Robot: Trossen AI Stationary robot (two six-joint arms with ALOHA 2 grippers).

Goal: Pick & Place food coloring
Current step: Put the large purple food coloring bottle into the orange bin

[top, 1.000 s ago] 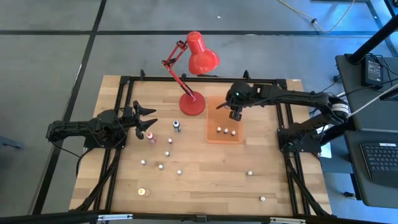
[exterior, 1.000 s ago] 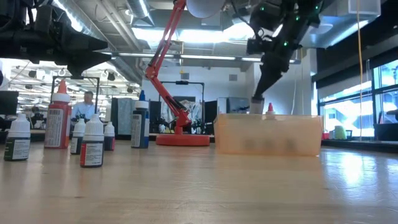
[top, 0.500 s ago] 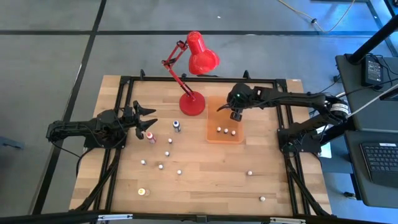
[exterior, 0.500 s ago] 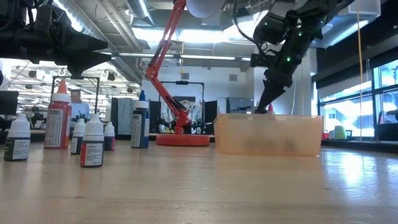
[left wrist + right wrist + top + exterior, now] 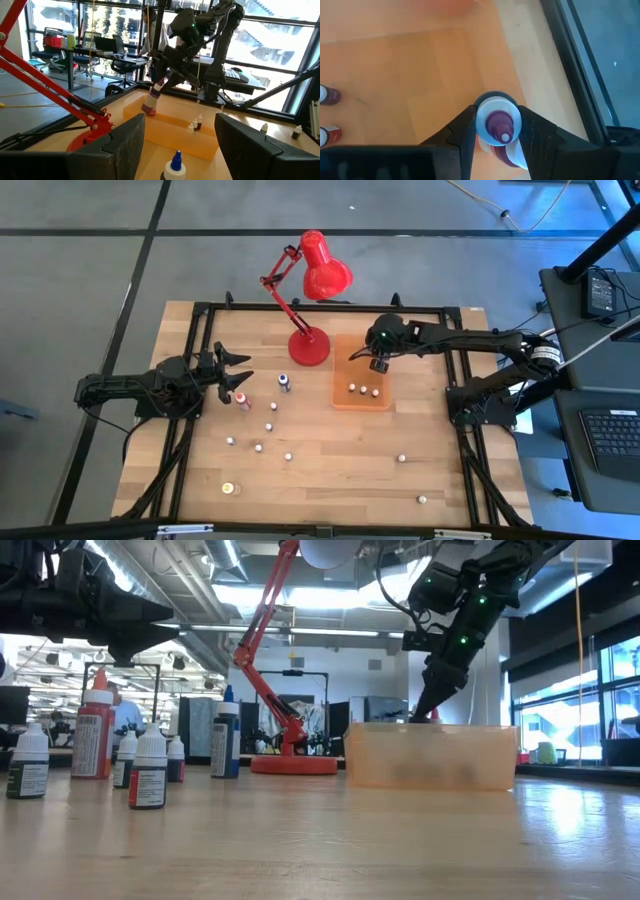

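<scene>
Your item: purple-bodied, white-collared food coloring bottle (image 5: 498, 131), tilted over the orange tray (image 5: 362, 402); right tool (image 5: 496, 125) pinches its neck.

I count ten food coloring bottles standing loose on the bench (image 5: 330, 470): a tall red one (image 5: 243, 399), a tall blue one (image 5: 284, 382), a yellow one (image 5: 228, 488) near the front left corner, and seven small white-capped ones (image 5: 268, 426). There is one orange tray (image 5: 340, 402) with at least two small bottles (image 5: 199, 121) in it. One purple-tipped bottle (image 5: 498, 125) sits in the right gripper (image 5: 377, 363). One red desk lamp (image 5: 318, 275).
</scene>
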